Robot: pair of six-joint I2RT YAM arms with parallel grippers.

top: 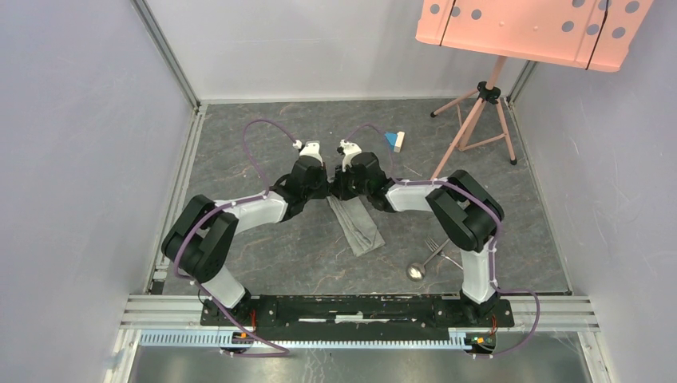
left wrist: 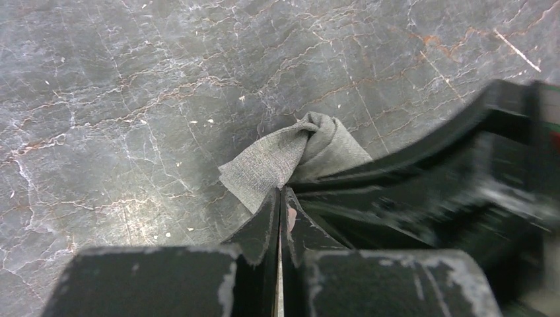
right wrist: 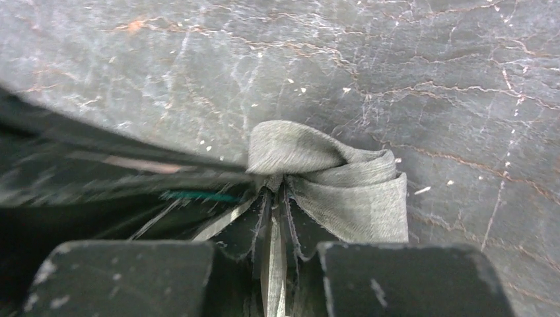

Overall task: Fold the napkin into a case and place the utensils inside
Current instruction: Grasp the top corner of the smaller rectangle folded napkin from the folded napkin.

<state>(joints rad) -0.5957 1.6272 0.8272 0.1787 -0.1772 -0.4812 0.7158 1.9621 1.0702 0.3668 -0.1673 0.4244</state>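
Left gripper [left wrist: 280,193] is clenched on a bunched corner of the napkin [left wrist: 284,155], jaws fully together, cloth puckered at the tips. Right gripper [right wrist: 276,191] sits just beside it (housings nearly touching in the overhead view) and is likewise clamped on the napkin, with folded layers fanning out to its right.

Both pinch the far end. From there the napkin runs back toward our bases as a narrow strip. Its long axis goes far-to-near with the near end skewed a bit right, lying flat on the desk [top: 279,255] between the two arms.

We judge the next move turns on that axis: any fold or pull goes along the strip, and both arms are equally placed for it.

Fork [top: 436,242] and spoon [top: 416,271] lie right of the strip, well apart from it, beside the right arm's upright link, so the right arm is nearer.

The desk is dark, marbled and hard. On the far side are a blue and white block [top: 394,141] and a pink music stand [top: 479,112] on a tripod at far right, with plain walls around.
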